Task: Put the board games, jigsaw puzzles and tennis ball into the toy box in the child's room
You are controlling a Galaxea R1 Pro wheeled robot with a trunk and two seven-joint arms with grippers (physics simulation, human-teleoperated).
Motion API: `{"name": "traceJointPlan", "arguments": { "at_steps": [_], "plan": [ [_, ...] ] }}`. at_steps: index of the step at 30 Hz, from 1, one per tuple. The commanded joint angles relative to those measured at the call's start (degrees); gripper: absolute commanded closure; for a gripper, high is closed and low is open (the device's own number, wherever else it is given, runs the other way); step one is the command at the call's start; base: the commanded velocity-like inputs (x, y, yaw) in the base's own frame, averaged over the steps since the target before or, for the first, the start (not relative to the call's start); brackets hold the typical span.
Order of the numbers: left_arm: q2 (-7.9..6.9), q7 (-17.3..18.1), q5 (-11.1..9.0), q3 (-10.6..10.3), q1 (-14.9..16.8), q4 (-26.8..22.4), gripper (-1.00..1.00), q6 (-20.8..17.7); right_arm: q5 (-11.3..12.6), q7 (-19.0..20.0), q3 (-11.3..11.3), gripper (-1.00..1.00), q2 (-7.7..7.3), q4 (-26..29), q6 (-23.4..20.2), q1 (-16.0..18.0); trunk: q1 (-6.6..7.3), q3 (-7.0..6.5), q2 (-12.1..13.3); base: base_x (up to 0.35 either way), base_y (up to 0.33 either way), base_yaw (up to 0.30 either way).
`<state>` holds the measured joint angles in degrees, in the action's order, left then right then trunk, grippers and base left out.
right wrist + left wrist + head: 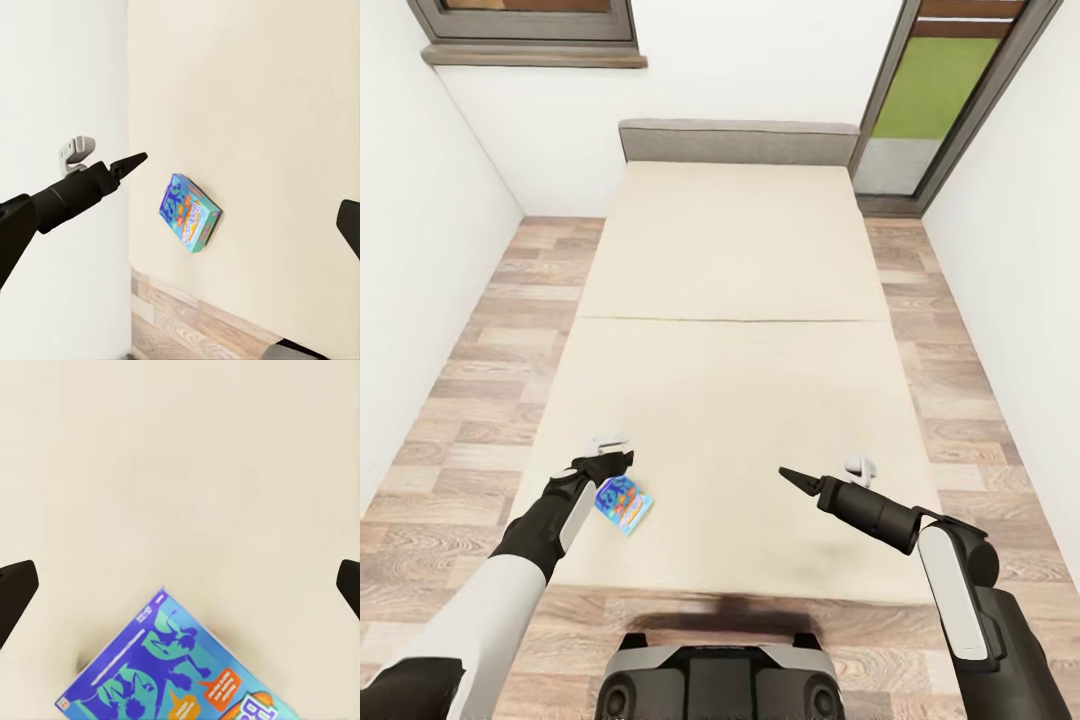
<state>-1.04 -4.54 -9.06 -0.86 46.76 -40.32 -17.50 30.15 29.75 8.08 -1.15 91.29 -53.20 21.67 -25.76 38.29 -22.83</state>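
Hovering over the near end of the bed, my left hand hangs above the small blue board game, fingers spread wide and empty. In the left wrist view I can see both dark fingertips far apart at the edges of the frame, with plain beige mattress between them and the board game lying flat, turned at an angle, just short of the gap. Nothing is touching it.

The box sits on the mattress near the bed's foot, toward my left-hand edge, its blue and teal lid face up with orange speech bubbles on it.

My right hand is out over the same end of the bed, well apart from the game, on my right side. From the head view it looks like a single dark point, so I'd only say it seems released: the right wrist view shows one finger at the left edge of the frame and the other at the right edge, with the board game lying between them in the distance.

Wood-plank floor runs down both sides of the bed, white walls close it in, and a grey headboard stands at the far end.
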Motion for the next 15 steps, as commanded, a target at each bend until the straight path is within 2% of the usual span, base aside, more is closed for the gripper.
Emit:
{"name": "traceJointPlan", "arguments": {
  "at_steps": [1, 8, 15],
  "plan": [
    [-0.02, -0.31, -0.57, -0.1, 0.04, -0.11, -1.0, -0.32, -0.16, 0.31, 0.05, -1.0, 0.01, 0.02, -0.31, 0.04, -0.03, 0.17, -0.09, 0.0, 0.0, 0.0],
    [0.12, -0.37, -0.52, -0.11, 0.08, -0.11, -1.0, -0.27, -0.15, 0.26, 0.03, -1.0, 0.01, 0.04, -0.26, 0.04, -0.03, 0.76, -0.09, 0.0, 0.0, 0.0],
    [0.31, -0.31, -0.52, -0.19, 0.08, -0.11, -1.0, -0.2, -0.1, 0.3, 0.03, -1.0, -0.02, 0.03, 2.47, 0.04, -0.03, 0.86, -0.09, 0.0, 0.0, 0.0]
  ]
}}
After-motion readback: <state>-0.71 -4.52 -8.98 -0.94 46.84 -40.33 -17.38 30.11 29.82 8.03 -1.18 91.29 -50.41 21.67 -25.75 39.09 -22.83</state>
